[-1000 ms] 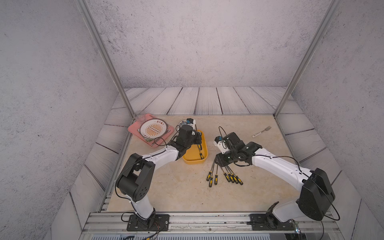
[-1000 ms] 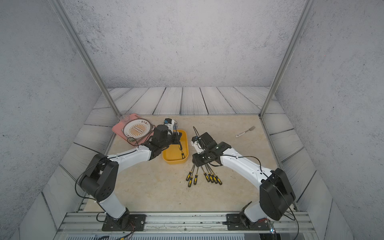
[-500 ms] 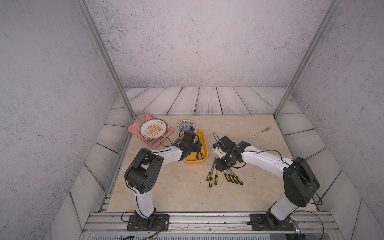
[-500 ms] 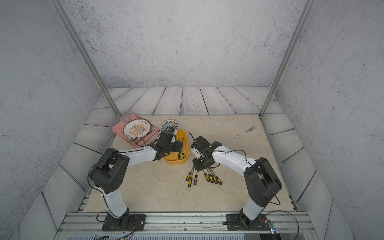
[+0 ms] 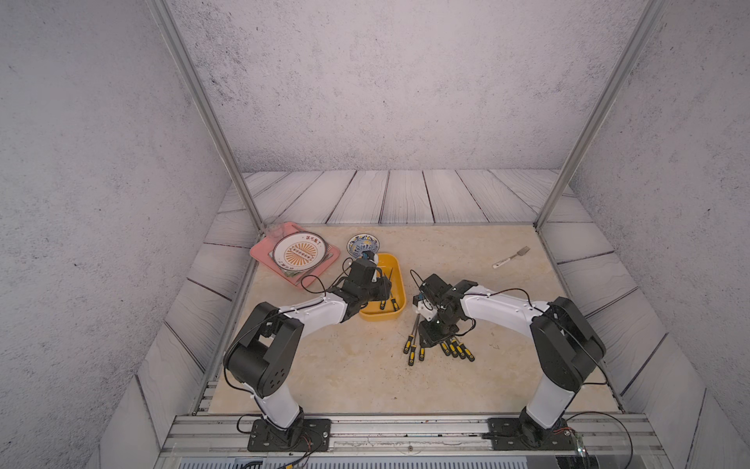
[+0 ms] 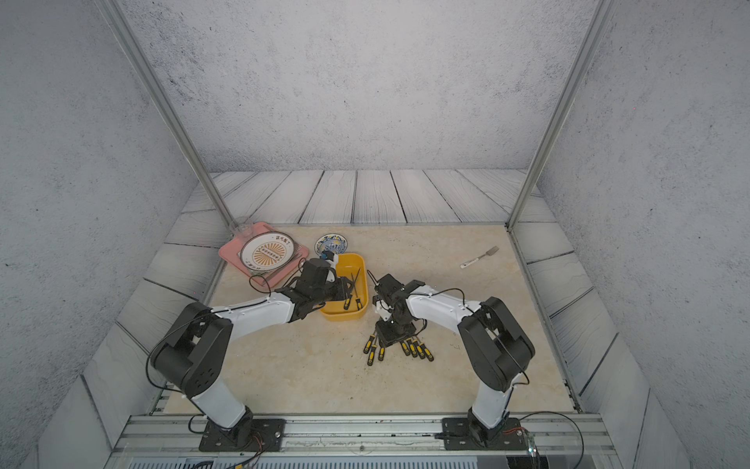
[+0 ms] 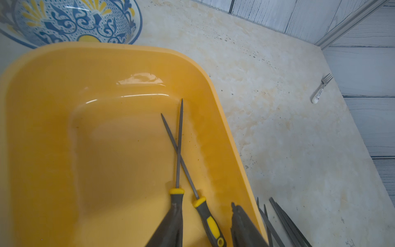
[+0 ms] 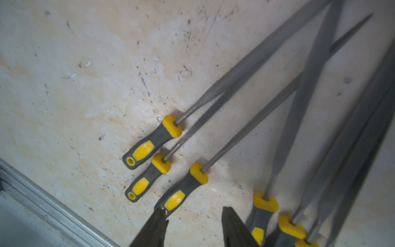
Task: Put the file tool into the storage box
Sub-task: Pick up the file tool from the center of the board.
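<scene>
**A:** Where is the left gripper [image 7: 205,216]?

**B:** Low over the box [image 7: 64,64], jaws apart and clamping nothing. Two files [image 7: 179,139] lie crossed on the box floor. One handle sits loose between the fingers, and the other is partly hidden behind one finger.

**A:** And the right gripper [image 8: 193,213]?

**B:** Its jaws are apart too, with nothing between them. It hangs just above the loose files [image 8: 235,136] fanned on the table [image 8: 64,85], one fingertip overlapping a handle end.

**A:** Where is the box from there?

**B:** Near the fan, on the left arm's side, in both top views.
</scene>
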